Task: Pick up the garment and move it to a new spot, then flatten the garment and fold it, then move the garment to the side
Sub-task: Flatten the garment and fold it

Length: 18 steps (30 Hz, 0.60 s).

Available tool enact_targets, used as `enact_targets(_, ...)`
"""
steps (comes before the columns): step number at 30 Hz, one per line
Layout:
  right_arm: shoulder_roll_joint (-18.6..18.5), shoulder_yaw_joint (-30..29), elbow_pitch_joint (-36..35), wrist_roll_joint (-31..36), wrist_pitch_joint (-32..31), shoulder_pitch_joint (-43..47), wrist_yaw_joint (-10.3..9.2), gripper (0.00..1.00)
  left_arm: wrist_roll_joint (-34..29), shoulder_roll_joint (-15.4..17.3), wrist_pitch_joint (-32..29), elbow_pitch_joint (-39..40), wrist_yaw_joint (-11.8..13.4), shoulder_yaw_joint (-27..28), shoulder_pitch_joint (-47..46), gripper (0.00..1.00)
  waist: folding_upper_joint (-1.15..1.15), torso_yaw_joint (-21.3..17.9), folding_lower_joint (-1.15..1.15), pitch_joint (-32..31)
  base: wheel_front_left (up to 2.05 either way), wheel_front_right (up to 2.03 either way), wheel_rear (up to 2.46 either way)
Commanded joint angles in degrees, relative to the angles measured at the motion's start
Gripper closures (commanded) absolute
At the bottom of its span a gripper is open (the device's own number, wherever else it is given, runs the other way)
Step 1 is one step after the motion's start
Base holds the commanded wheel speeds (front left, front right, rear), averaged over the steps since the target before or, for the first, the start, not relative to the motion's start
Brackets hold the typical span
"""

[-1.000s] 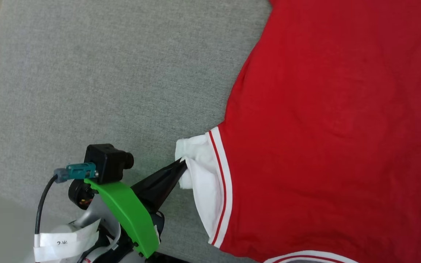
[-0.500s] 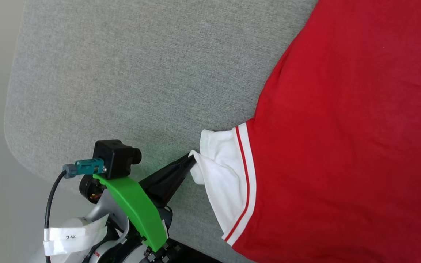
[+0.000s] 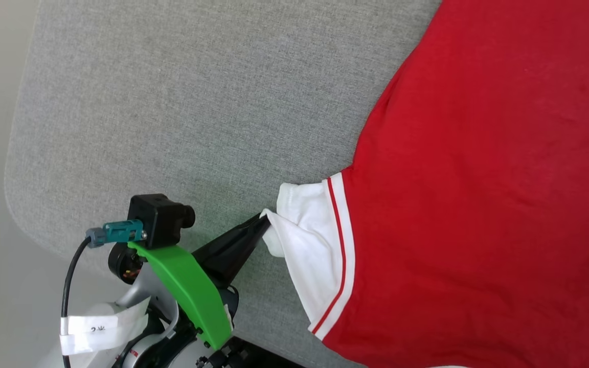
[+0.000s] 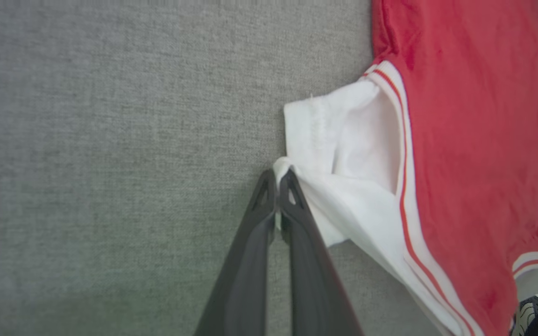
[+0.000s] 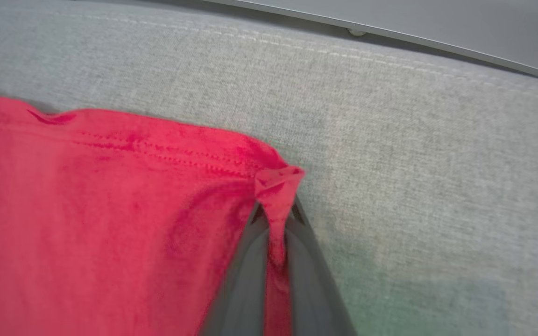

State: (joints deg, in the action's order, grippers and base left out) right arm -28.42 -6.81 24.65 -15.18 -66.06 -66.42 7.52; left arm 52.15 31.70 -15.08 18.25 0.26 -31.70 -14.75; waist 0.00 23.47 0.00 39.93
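The garment point(image 3: 478, 179), red with a white sleeve point(image 3: 310, 245) trimmed in red and white stripes, lies spread over the grey cushion at the right of the head view. Its lettering is hidden. My left gripper point(image 3: 264, 217) is shut on the sleeve's edge, and the left wrist view shows the fingertips point(image 4: 277, 179) pinching the white cloth point(image 4: 334, 149). In the right wrist view my right gripper point(image 5: 276, 212) is shut on a corner of the red hem point(image 5: 278, 179), which bunches up between the fingers.
The grey fabric cushion point(image 3: 182, 112) stretches bare to the left of the garment, with its rounded edge point(image 3: 10, 168) at the far left and pale floor beyond. A stitched seam point(image 5: 390, 60) and a grey ledge run along the top of the right wrist view.
The head camera has shifted, so the whole picture slid right between the first two frames. The left gripper keeps its hold on the sleeve, and since half a second ago almost nothing has moved in the head view, while my right gripper has closed on the red hem.
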Motion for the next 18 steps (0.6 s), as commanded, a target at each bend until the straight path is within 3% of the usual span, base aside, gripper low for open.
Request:
enact_targets(1,0.23,0.52,1.44,-0.37,-0.71,3.97,-0.03,1.00,-0.27,0.21,0.29,0.01,0.26,0.25,-1.08,1.00,0.00,-0.84,0.00,-1.19,0.00,0.00,0.00)
enact_targets(18,0.48,0.42,0.84,-5.03,1.95,18.64,-0.03,1.00,0.07,1.79,-0.99,0.94,2.57,0.61,0.81,1.00,0.00,-6.00,0.00,-11.77,0.00,0.00,0.00)
